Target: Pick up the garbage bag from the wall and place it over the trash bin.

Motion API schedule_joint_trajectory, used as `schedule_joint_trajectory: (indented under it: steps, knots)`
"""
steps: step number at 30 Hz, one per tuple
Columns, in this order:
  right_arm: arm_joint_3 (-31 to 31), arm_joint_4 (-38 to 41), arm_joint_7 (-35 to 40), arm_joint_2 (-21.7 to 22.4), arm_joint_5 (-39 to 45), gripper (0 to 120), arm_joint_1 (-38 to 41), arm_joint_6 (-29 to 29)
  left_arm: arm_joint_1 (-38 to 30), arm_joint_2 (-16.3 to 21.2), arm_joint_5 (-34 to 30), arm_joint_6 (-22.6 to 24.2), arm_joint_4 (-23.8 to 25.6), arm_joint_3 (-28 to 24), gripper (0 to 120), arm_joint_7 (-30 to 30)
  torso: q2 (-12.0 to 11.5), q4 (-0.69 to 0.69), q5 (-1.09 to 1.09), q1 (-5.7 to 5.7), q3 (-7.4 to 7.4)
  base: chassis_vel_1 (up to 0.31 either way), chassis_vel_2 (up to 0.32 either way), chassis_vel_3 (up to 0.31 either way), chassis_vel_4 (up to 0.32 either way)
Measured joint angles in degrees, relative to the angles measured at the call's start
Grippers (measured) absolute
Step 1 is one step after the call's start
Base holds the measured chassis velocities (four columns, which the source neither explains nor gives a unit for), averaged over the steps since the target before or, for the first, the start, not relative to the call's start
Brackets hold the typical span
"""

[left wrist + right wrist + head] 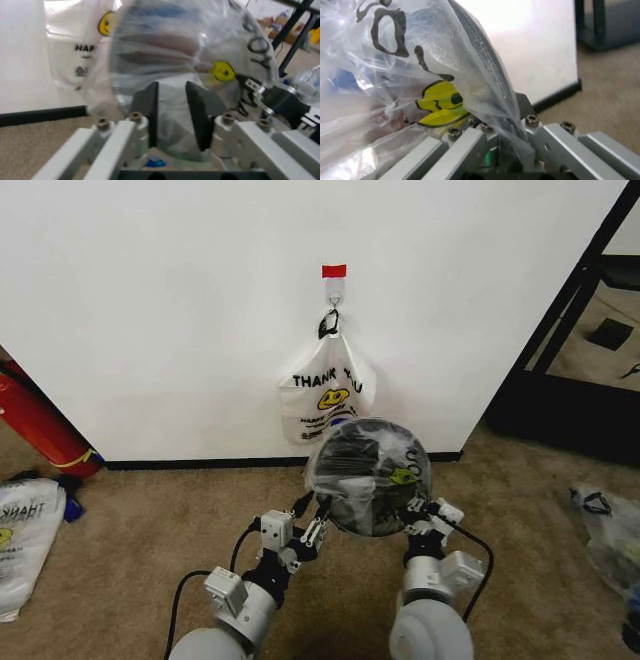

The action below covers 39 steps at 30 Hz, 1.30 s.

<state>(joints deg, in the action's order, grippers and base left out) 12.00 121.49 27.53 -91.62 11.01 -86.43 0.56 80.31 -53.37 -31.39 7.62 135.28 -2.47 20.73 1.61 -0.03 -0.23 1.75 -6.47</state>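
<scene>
Garbage bag [372, 472] already stretched over the trash bin [366, 492] below the wall hook [334, 296] — thin, slippery film, tears easily; your right gripper [501, 132] jaws clamp its rim, your left gripper jaws are still closing.

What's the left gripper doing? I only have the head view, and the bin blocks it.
Observer: In the left wrist view, the left gripper has its black fingers closing on a bunched fold of the bag.
Operator: And the right?
Observer: The right gripper pinches bag film, just beside the yellow smiley.
Operator: Any tears?
Observer: None visible in either wrist view. Up close the film is only wrinkled where it wraps the bin.
</scene>
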Motion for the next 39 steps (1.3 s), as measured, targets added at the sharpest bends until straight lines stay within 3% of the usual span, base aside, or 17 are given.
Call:
schedule_joint_trajectory:
  steps: [6,12,15,17,19,21,22,23,24,25,26,33,39]
  knots:
    - [-1.46,-2.28,-1.84,-0.28,-9.89,0,-0.45,4.17,-5.42,1.86,-5.36,4.23,1.47,-2.51,0,1.37,0.0,-0.03,0.0,0.0,0.0,0.0,0.0,0.0,0.0]
    - [-1.46,-2.22,-3.41,-0.16,-16.49,0,-1.19,6.91,-13.61,1.62,-18.6,9.88,2.71,-4.28,0,6.06,0.0,-0.01,-0.16,0.0,0.0,0.0,0.0,0.0,0.0]
    - [-1.35,-2.23,-4.09,0.27,-17.21,0,-1.52,7.35,-15.36,1.01,-20.74,10.8,2.59,-4.89,0,7.11,0.0,-0.01,-0.16,0.0,0.0,0.0,0.0,0.0,0.0]
    - [-1.09,-2.02,-5.0,0.99,-17.39,0,-2.05,7.58,-16.7,0.16,-21.59,11.06,1.97,-5.39,0,7.86,0.0,-0.02,0.0,0.0,-0.01,0.0,0.0,0.0,0.0]
    - [-1.03,-1.16,-5.73,1.99,-14.55,0,-2.77,6.99,-17.23,-0.69,-22.53,11.08,1.89,-5.51,0,8.29,0.0,-0.06,0.28,0.0,0.0,0.0,0.0,0.0,0.0]
    - [-0.75,0.01,-5.76,2.71,-11.2,0,-2.91,5.97,-17.19,-0.86,-22.64,11.08,1.95,-5.51,0,8.3,0.0,-0.05,0.24,0.0,-0.01,0.0,0.0,0.0,0.0]
    - [-0.1,1.93,-5.21,3.6,-5.77,0,-2.83,4.3,-16.95,-0.95,-22.63,10.99,2.15,-5.49,0,8.25,0.0,-0.04,0.08,0.0,0.0,0.0,0.0,0.0,0.0]
    - [0.05,2.26,-5.06,3.75,-4.79,0,-2.79,4.01,-16.91,-0.95,-22.63,10.97,2.19,-5.48,0,8.24,0.0,-0.04,0.07,0.0,0.0,0.0,0.0,0.0,0.0]
    - [1.31,4.77,-3.66,5.05,3.61,0,-2.16,1.32,-16.59,-0.91,-22.59,10.79,2.58,-5.36,0,8.05,0.0,-0.02,0.09,0.0,0.0,0.0,0.0,0.0,0.0]
    - [1.31,4.77,-3.66,5.05,3.61,0,-2.16,1.32,-16.58,-0.9,-22.59,10.78,2.6,-5.35,0,8.02,0.0,-0.02,0.09,0.0,0.0,0.0,0.0,0.0,0.0]
    - [2.62,6.72,-2.69,6.42,9.77,0,-1.55,-0.75,-16.51,-0.82,-22.55,10.65,3.01,-5.22,0,7.73,0.0,-0.01,0.08,0.0,0.0,0.0,0.0,0.0,0.0]
    - [4.82,8.86,-4.79,11.72,12.09,0,-1.34,-2.05,-19.92,-0.57,-23.3,11.03,3.59,-5.83,0,7.23,0.0,-0.02,0.02,0.0,0.0,0.0,0.0,0.0,0.0]
    - [6.7,9.17,-8.07,17.82,8.01,0,-1.99,-0.82,-26.84,-1.56,-25.27,13.3,0.93,-9.73,0,6.66,0.0,-0.02,0.02,0.0,0.0,0.0,0.0,0.0,0.0]
